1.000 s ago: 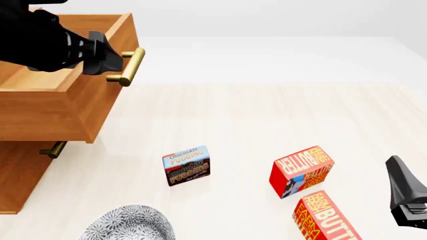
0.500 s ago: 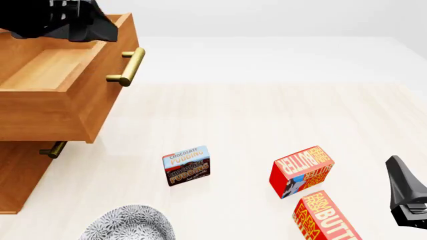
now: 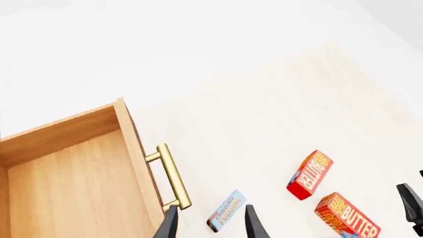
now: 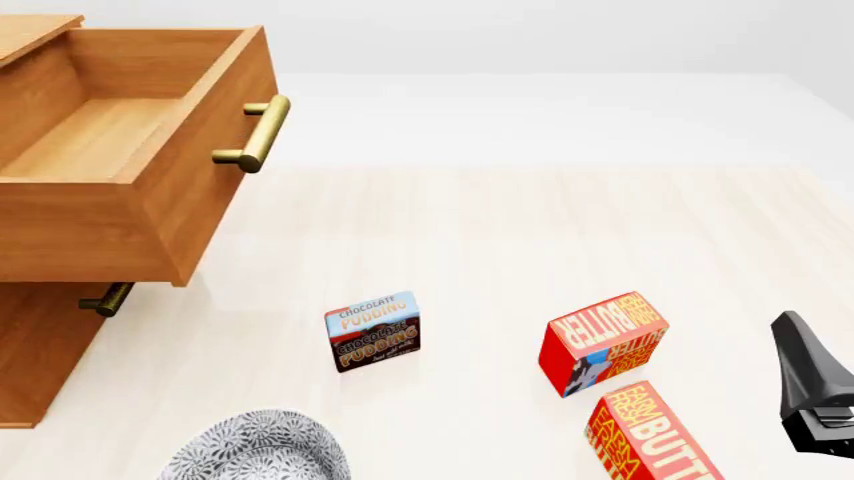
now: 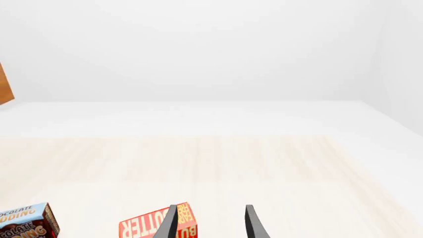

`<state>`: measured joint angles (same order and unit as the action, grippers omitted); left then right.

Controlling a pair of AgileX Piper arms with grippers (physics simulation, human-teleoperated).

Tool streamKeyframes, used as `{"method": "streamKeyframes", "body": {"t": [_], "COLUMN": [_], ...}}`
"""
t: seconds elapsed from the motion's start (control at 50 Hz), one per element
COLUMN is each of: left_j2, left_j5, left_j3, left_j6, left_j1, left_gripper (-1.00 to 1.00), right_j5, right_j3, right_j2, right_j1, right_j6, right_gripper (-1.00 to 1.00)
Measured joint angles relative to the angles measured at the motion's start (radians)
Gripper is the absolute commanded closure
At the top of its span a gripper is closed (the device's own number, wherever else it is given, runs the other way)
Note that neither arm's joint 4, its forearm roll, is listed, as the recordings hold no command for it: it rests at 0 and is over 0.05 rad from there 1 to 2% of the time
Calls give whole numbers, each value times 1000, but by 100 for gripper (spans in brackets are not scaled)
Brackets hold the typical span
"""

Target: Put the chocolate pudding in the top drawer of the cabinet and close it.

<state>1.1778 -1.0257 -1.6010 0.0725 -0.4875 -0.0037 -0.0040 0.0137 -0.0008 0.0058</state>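
Chocolate pudding (image 4: 372,331) standing on edge on the table (image 4: 534,230), forward of and below the pulled-out top drawer (image 4: 120,140), well apart from the cabinet (image 4: 34,350); nothing yet inside that drawer. Likely a light, stiff cardboard box, smooth-sided and a little slippery, thin enough to tip at a nudge; best pinched across the narrow thickness, near the middle of the flat faces. Left gripper (image 3: 210,223) seen only from its wrist, high above the pudding, fingers spread, nothing between them. Right gripper (image 5: 210,223) likewise parted and empty, low beside one butter box (image 4: 602,342), with a second butter box (image 4: 654,435) nearer still. Pale wood-grain tabletop, flat and matte; patterned bowl (image 4: 260,447) close to the pudding on the near side. Plain white walls beyond.
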Motion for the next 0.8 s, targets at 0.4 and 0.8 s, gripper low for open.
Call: {"method": "streamKeyframes", "body": {"t": [0.4, 0.8], "left_j2": [7, -46], "left_j5": [13, 104], "left_j3": [-65, 1], "left_j6": [-69, -216], "left_j1": [-115, -154], "left_gripper": [-100, -100], "right_j5": [0, 0], "right_j3": [0, 0], "right_j2": [0, 0], "right_j1": [0, 0], "right_j6": [0, 0], "right_gripper": [-100, -100]}}
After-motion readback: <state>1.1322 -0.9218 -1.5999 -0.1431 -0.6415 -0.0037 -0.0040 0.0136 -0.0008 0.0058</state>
